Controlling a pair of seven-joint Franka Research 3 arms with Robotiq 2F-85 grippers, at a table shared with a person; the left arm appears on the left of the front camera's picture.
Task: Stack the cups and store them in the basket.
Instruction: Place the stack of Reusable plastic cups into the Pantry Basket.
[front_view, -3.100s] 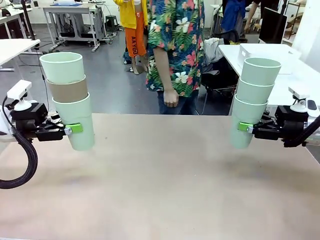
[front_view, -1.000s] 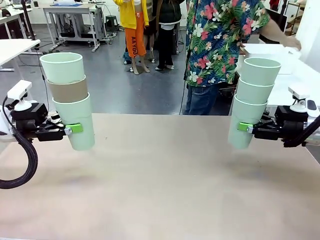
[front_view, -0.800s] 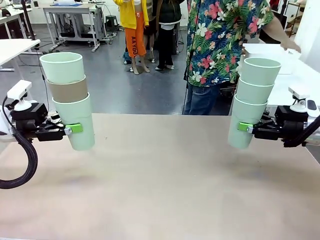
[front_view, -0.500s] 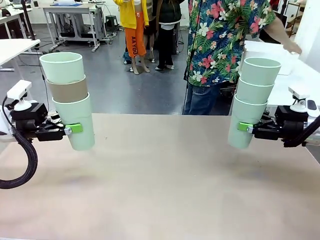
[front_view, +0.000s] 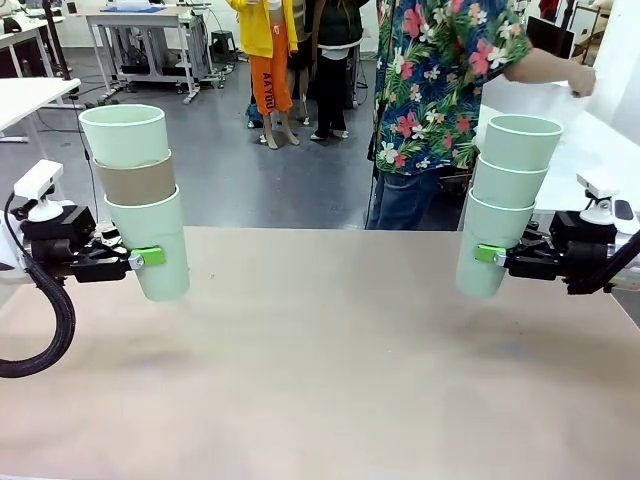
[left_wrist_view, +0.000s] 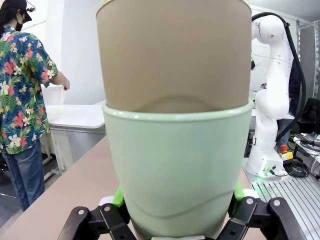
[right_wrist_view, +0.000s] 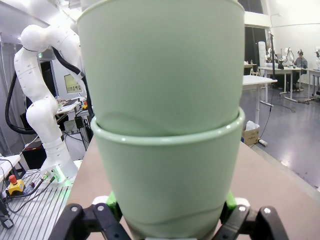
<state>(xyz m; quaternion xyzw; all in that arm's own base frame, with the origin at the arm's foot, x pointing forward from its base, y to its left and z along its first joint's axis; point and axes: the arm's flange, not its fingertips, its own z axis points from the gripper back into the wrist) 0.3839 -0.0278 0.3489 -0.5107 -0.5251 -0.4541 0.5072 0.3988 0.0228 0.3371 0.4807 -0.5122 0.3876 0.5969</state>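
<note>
Near the left edge of the tabletop (front_view: 330, 360), the left jaws pinch the bottom cup of a three-high stack, one green pad (front_view: 148, 256) pressed flat on its wall. This bottom cup (front_view: 158, 235) is pale mint, a brown cup (front_view: 135, 183) is nested in it, and another mint cup (front_view: 125, 135) sits on top, mouth up. The stack stands upright and appears to hang clear of the surface. In the left wrist view the mint wall bulges between the two green pads (left_wrist_view: 118, 195), with the brown cup rising out of it. Near the right edge, the right jaws clamp a second stack in the same way, a green pad (front_view: 489, 254) against the lowest of three mint cups (front_view: 492, 222); the middle one (front_view: 508, 182) and the top one (front_view: 520, 142) are nested above it, and the whole stack leans slightly toward the right edge. The right wrist view shows the lowest cup squeezed between both pads. The middle of the tabletop lies bare between the two stacks. Beyond the far right corner a person (front_view: 440, 80) in a flowered shirt reaches one hand (front_view: 582, 80) to the white basket (front_view: 520, 98), which is over a neighbouring white table (front_view: 600, 150), well apart from both stacks; whether it rests there or is lifted cannot be told.
</note>
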